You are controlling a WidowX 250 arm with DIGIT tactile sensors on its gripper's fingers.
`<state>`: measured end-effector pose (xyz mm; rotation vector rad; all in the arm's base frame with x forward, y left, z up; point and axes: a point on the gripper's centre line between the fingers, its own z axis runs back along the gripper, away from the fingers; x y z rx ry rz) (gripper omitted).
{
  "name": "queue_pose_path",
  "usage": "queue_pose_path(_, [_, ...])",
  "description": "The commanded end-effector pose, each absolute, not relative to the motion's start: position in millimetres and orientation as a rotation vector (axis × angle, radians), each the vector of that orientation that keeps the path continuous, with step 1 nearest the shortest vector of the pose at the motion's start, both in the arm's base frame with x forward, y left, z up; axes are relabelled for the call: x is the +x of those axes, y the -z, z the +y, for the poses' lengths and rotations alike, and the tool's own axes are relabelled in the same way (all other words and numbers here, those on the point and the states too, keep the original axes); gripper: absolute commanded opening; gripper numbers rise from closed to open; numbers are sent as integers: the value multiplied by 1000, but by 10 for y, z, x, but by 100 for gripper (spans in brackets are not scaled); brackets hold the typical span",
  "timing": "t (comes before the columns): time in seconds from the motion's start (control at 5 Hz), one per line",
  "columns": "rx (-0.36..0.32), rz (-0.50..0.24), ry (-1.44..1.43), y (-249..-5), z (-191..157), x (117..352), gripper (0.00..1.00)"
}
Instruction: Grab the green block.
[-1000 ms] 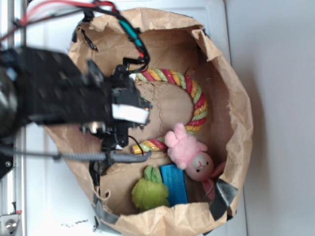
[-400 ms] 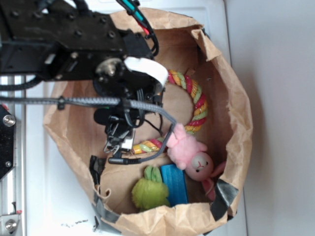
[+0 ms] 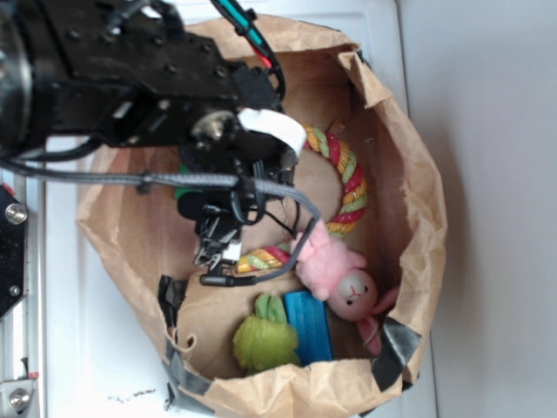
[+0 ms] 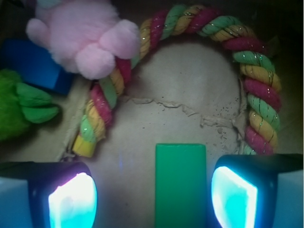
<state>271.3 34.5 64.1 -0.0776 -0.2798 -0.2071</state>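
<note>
While arm has swung deeper over paper bag, claw now hovers above green block, wide open, empty; lowering next seems right.

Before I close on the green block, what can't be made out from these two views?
- Green block: in the wrist view its near end is cut off by the bottom edge; in the exterior view the arm covers nearly all of it.
- Gripper: its fingers glow with glare, so their surfaces are unclear.
- Blue block: partly hidden by the pink plush bunny in both views.
</note>
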Motion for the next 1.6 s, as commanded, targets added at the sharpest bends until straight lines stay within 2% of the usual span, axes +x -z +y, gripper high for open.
queue_pose_path(0.0, [-47,-332,264,-572,439,2864,100])
queue_pose_path(1.0, [11,-248,354,-173,260,2798,100])
queue_pose_path(1.2, [-20,-252,323,-174,296,2755,100])
queue_pose_path(1.4, [-55,-266,309,-291,309,2678,100])
